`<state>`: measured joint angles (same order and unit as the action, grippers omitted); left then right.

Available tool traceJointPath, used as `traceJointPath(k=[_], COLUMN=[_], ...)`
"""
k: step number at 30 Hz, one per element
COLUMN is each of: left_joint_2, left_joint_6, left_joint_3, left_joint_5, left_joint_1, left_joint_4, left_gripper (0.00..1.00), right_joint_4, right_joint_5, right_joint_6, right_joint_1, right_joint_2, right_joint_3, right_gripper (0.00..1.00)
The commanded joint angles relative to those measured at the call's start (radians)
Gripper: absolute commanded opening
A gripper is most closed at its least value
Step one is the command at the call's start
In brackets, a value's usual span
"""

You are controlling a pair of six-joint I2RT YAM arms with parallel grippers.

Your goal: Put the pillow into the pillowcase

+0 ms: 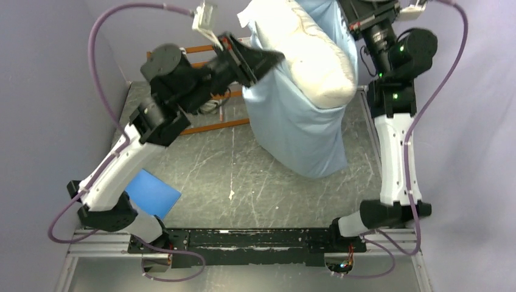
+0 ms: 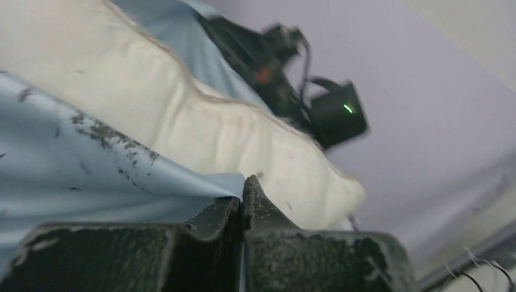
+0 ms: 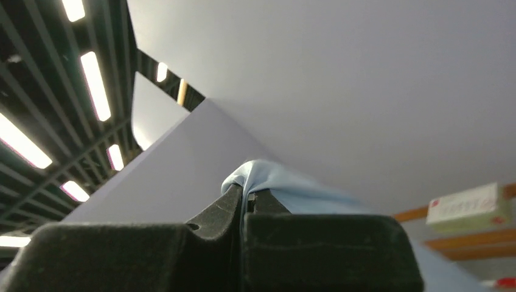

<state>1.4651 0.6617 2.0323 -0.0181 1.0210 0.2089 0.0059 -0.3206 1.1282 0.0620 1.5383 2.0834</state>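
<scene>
The light-blue pillowcase [image 1: 298, 131] hangs lifted above the table, its bottom end clear of the tabletop. The plump white pillow [image 1: 307, 52] sticks out of its open top, tilted toward the right. My left gripper [image 1: 275, 59] is shut on the left edge of the opening. In the left wrist view its jaws [image 2: 243, 196] pinch blue pillowcase [image 2: 73, 164] fabric, with the pillow [image 2: 201, 121] just behind. My right gripper [image 3: 248, 196] is shut on a fold of the pillowcase [image 3: 286, 182], raised high. Its fingers are out of the top view.
A flat bright-blue rectangle [image 1: 152, 193] lies on the table by the left arm's base. Orange rails [image 1: 214, 126] run across the back left. Purple walls close in both sides. The right arm [image 1: 395, 91] stands upright at the table's right edge.
</scene>
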Motion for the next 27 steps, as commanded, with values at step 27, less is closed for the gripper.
traceJointPath(k=[27], left_joint_2=[-0.033], left_joint_6=[0.042], left_joint_3=[0.073], left_joint_5=[-0.162], left_joint_1=[-0.380], left_joint_4=[0.020], left_gripper=[0.05], right_joint_4=[0.197], right_joint_5=[0.158], right_joint_6=[-0.155], right_joint_1=[0.321], right_joint_2=[-0.258], right_joint_3=[-0.179], right_gripper=[0.00])
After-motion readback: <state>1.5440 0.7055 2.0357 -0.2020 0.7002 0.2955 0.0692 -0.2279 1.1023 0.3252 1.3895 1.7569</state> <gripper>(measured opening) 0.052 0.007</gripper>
